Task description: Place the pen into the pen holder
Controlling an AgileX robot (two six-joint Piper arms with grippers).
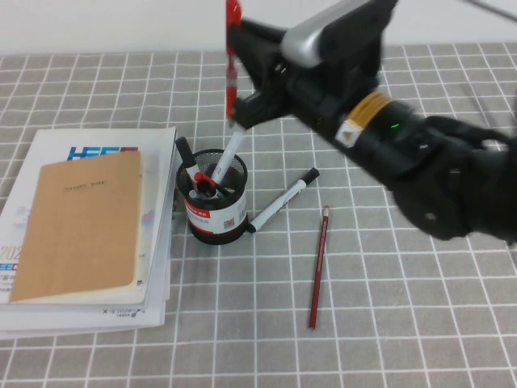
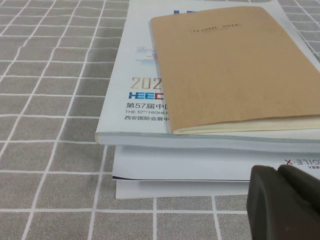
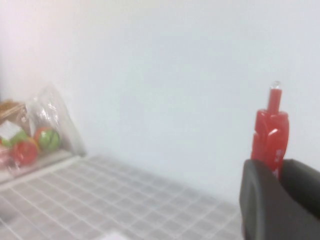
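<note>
I have the right claw (image 1: 242,81) up near the top centre of the high view, clamped on the pen (image 1: 232,61), which hangs close to upright with its tip pointing down, above and slightly right of the pen holder (image 1: 213,202). The holder sits on the counter (image 1: 388,323) just left of the frame's centre, already holding a few markers, with its white and red label facing me. In the right wrist view the pen's red clicker end (image 3: 271,132) sticks out past the dark fingers (image 3: 260,200) against a pale wall. A white marker (image 1: 283,200) with a black cap lies just right of the holder, touching its base, and a thin red pencil (image 1: 319,267) lies further right (well apart from the holder). A stack of books (image 1: 89,226) fills the left side, topped by a tan notebook (image 1: 81,226). The left claw (image 2: 282,202) shows only in its own wrist view, low beside that stack; its fingers are shut on nothing.
</note>
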